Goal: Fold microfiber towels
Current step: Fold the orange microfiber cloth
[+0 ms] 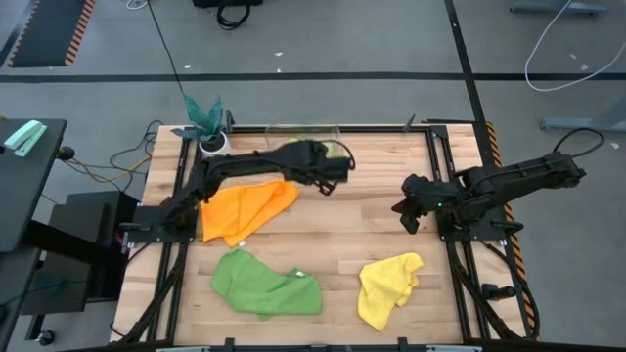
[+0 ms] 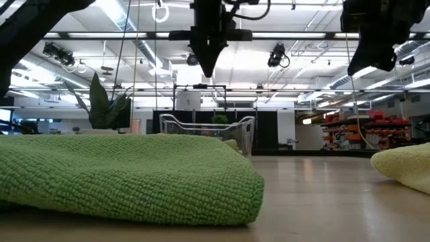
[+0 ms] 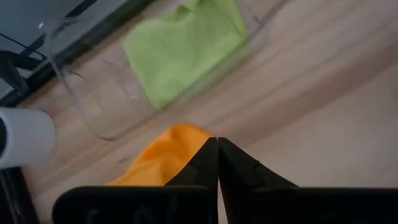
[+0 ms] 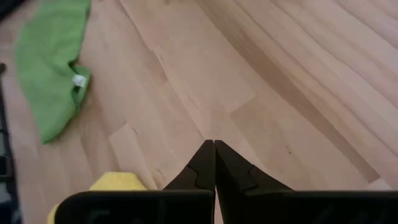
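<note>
The orange towel (image 1: pixel 245 208) lies crumpled on the table at the left. The darker green towel (image 1: pixel 266 285) lies near the front edge, and the yellow towel (image 1: pixel 387 286) lies bunched at the front right. The light lime towel (image 3: pixel 183 51) lies inside the clear bin (image 3: pixel 93 106) at the far edge. My left gripper (image 1: pixel 337 171) hangs shut and empty above the table, between the orange towel's far corner (image 3: pixel 168 152) and the bin. My right gripper (image 1: pixel 406 213) hovers shut and empty over bare wood at the right, up the table from the yellow towel (image 4: pixel 115 182).
A teal-leaved plant in a white pot (image 1: pixel 208 122) stands at the far left corner, next to the bin (image 1: pixel 303 130). Black frame rails (image 1: pixel 438 186) run along the table's sides. Bare wood (image 1: pixel 362 225) lies open in the middle of the table.
</note>
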Tool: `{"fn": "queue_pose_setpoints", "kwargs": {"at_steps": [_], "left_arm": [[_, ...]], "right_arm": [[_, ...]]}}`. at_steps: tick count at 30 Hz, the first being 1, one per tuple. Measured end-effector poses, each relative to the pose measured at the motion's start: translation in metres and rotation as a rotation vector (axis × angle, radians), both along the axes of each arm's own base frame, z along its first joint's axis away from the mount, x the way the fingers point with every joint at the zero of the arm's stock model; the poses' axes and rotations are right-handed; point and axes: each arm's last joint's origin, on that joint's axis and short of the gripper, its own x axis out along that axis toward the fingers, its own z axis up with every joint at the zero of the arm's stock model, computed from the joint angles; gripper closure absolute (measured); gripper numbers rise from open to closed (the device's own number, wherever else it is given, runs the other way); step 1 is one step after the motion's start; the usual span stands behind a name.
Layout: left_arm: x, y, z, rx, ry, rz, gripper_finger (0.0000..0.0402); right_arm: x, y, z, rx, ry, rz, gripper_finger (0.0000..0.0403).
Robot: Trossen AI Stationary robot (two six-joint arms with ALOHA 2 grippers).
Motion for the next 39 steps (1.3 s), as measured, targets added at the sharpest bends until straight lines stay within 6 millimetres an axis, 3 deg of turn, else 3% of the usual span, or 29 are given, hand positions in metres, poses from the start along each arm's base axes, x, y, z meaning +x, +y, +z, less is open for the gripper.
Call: {"fn": "queue_pose_setpoints", "kwargs": {"at_steps": [12, 19, 23, 28, 34, 39], "left_arm": [[-0.062, 0.042, 0.083, 0.051, -0.132, -0.018, 0.0369], [-0.089, 0.054, 0.108, 0.088, -0.131, -0.09, 0.0385], [-0.102, 0.049, 0.12, 0.08, -0.175, -0.096, 0.0394], [-0.137, 0.019, 0.112, -0.016, -0.173, -0.093, 0.0386], [-0.209, -0.004, 0.089, -0.073, -0.241, 0.166, 0.0372], [-0.254, -0.021, 0.055, -0.125, -0.264, 0.321, 0.0377]], "right_arm": [[-0.008, -0.001, 0.006, -0.034, -0.055, -0.032, 0.0394], [-0.008, -0.001, 0.005, -0.039, -0.054, -0.036, 0.0394], [-0.008, -0.002, 0.006, -0.058, -0.058, -0.053, 0.0394], [-0.008, -0.002, 0.006, -0.076, -0.06, -0.067, 0.0393], [-0.007, -0.006, 0.006, -0.102, -0.069, -0.104, 0.0394], [-0.004, -0.008, 0.008, -0.09, -0.094, -0.127, 0.0392]]}}
